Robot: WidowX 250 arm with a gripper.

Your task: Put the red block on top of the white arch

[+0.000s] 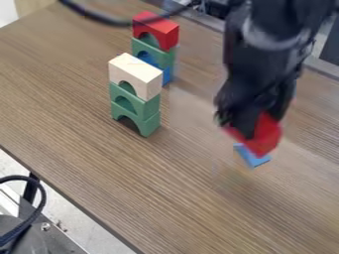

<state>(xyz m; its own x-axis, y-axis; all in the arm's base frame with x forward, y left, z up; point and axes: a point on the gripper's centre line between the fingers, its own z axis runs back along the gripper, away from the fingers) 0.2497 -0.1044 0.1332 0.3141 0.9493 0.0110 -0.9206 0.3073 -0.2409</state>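
A bulky, matte-black robot arm [265, 64] at one o'clock, its details blurred, has a rounded upper housing with a curved grey sheen, a dark, angular gripper [255, 133] towards three o'clock, and a thick black cable [99, 18] curving at eleven o'clock.

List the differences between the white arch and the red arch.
The white arch tops the nearer stack, the red arch the farther stack. The white arch rests on two green arches; the red arch, on a green arch above a blue piece. Both have a curved opening underneath.
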